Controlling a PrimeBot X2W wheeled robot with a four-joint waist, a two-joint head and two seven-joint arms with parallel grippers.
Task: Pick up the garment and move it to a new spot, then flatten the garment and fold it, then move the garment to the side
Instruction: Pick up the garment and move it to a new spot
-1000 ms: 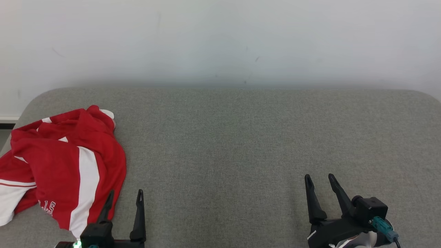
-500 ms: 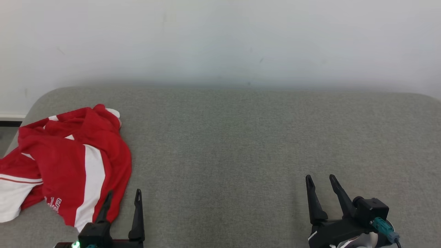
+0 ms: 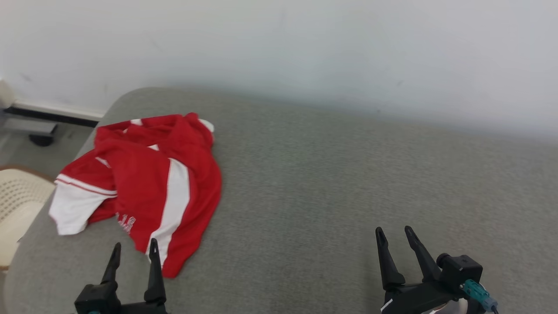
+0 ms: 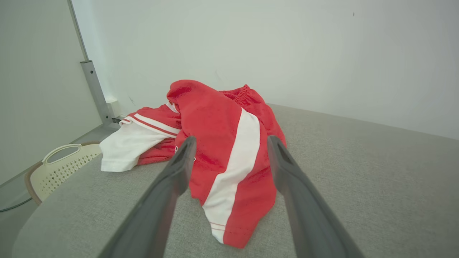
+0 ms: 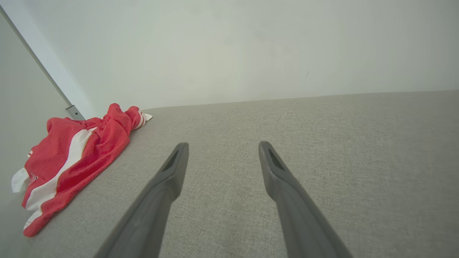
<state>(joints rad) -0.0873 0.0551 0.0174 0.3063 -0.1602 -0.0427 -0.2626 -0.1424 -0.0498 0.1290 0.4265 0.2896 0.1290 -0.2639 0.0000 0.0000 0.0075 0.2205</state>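
Observation:
A crumpled red garment [image 3: 152,179] with white stripes and a white sleeve lies near the left end of the grey padded surface [image 3: 331,183]. The left wrist view shows the garment [image 4: 222,143] right ahead, and the right wrist view shows the garment [image 5: 71,161] far to the left. My left gripper [image 3: 134,249] is open at the bottom left, its fingertips just short of the garment's near edge, nothing between them. My right gripper [image 3: 394,233] stands open over bare fabric at the bottom right, far from the garment.
A cream perforated basket [image 3: 17,205] stands on the floor beside the surface's left end; the left wrist view shows the basket [image 4: 61,161] too. A white wall [image 3: 279,52] runs behind the surface. A metal post [image 4: 94,89] stands in the left corner.
The head camera has turned left, so the whole picture shifted right and the basket and floor came into view. The garment lies as before. The left gripper's fingers stand as wide open as before.

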